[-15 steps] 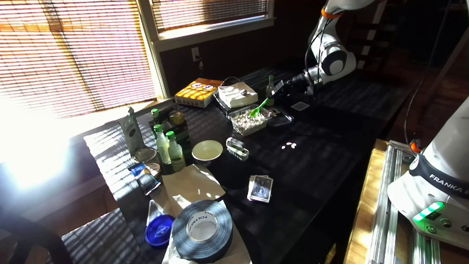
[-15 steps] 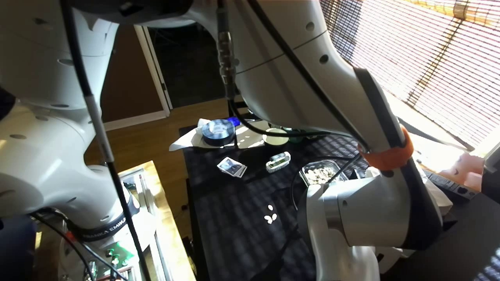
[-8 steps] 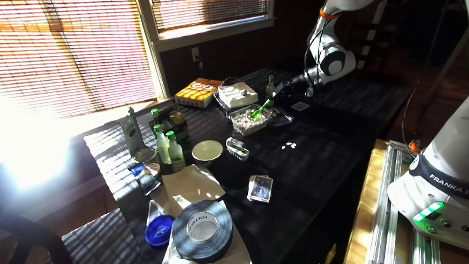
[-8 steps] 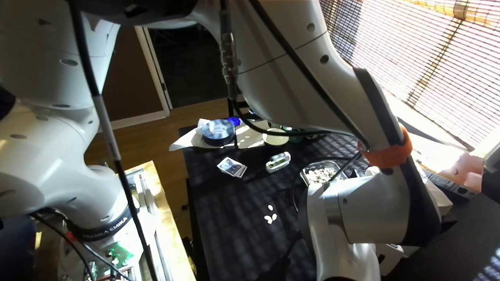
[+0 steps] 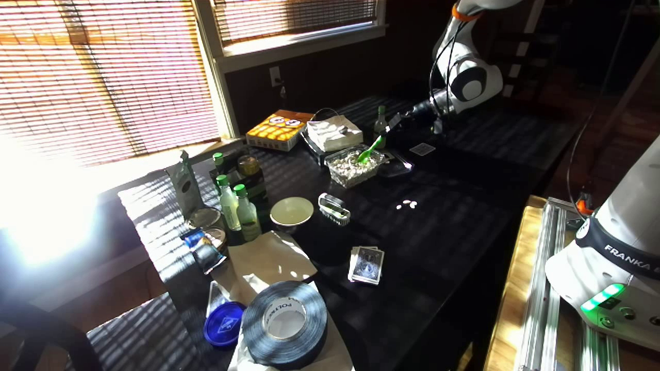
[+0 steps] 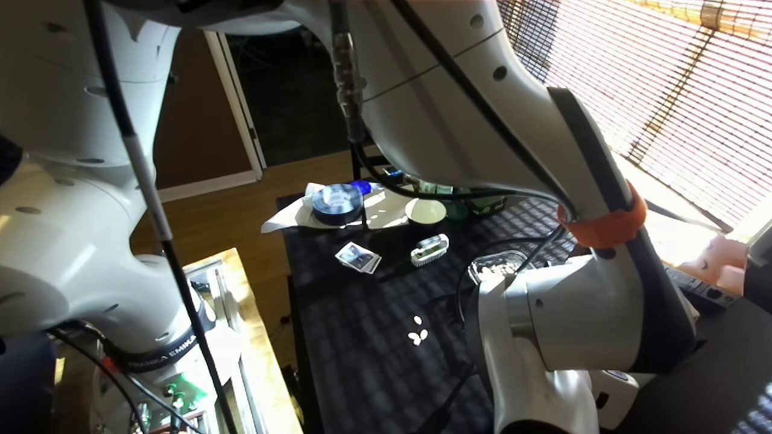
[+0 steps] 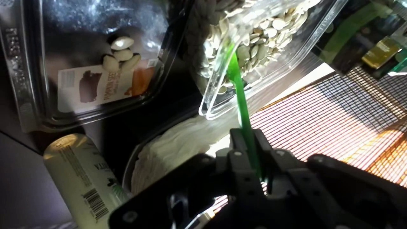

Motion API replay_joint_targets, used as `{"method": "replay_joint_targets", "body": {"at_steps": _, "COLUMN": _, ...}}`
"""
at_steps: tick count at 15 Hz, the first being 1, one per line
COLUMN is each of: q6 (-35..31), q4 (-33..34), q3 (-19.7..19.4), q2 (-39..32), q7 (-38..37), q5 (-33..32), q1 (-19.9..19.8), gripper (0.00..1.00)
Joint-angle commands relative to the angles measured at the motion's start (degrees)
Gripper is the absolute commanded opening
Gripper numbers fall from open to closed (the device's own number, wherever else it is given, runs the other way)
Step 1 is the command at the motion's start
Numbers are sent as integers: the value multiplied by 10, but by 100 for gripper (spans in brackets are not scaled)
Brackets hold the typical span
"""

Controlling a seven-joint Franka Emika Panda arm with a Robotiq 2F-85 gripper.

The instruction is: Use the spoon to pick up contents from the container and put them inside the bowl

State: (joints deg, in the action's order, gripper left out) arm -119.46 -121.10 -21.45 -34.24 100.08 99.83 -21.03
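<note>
A green spoon (image 7: 242,98) is clasped by its handle in my gripper (image 7: 247,131), whose fingers press on it from both sides. In the wrist view the spoon crosses the rim of the clear plastic container (image 7: 210,109), which is full of pale pumpkin seeds; its head is blurred behind the clear wall. An exterior view shows the spoon (image 5: 370,150) slanting down into the seeds of the container (image 5: 356,178), with the gripper (image 5: 388,131) above and behind it. The pale yellow-green bowl (image 5: 292,212) stands apart, nearer that camera, and looks to hold nothing. The arm hides the gripper in an exterior view.
Beside the container lie a clear lid (image 7: 95,114) with several seeds on it, a bottle (image 7: 79,178) and a napkin stack (image 5: 335,133). A brush (image 5: 334,208) sits between container and bowl. Playing cards (image 5: 367,264), loose seeds (image 5: 407,204) and green-capped bottles (image 5: 248,216) stand about.
The spoon's head has moved a little to the right within the container in an exterior view, and the container has shifted slightly the same way. The arm has moved slightly; the grip stays the same.
</note>
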Motion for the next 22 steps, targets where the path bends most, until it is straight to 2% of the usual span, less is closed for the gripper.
{"method": "replay_joint_targets", "body": {"at_steps": 1, "q6": -28, "q4": 1, "q3": 8, "q2": -7, "q7": 13, "q5": 2, "q1": 15, "gripper": 3}}
{"method": "replay_joint_targets", "body": {"at_steps": 11, "q6": 39, "q4": 24, "q3": 51, "q2": -57, "q7": -62, "q5": -44, "q1": 34, "gripper": 3}}
{"method": "replay_joint_targets", "body": {"at_steps": 22, "q6": 110, "q4": 77, "q3": 71, "q2": -117, "q7": -179, "q5": -103, "q1": 40, "gripper": 3}}
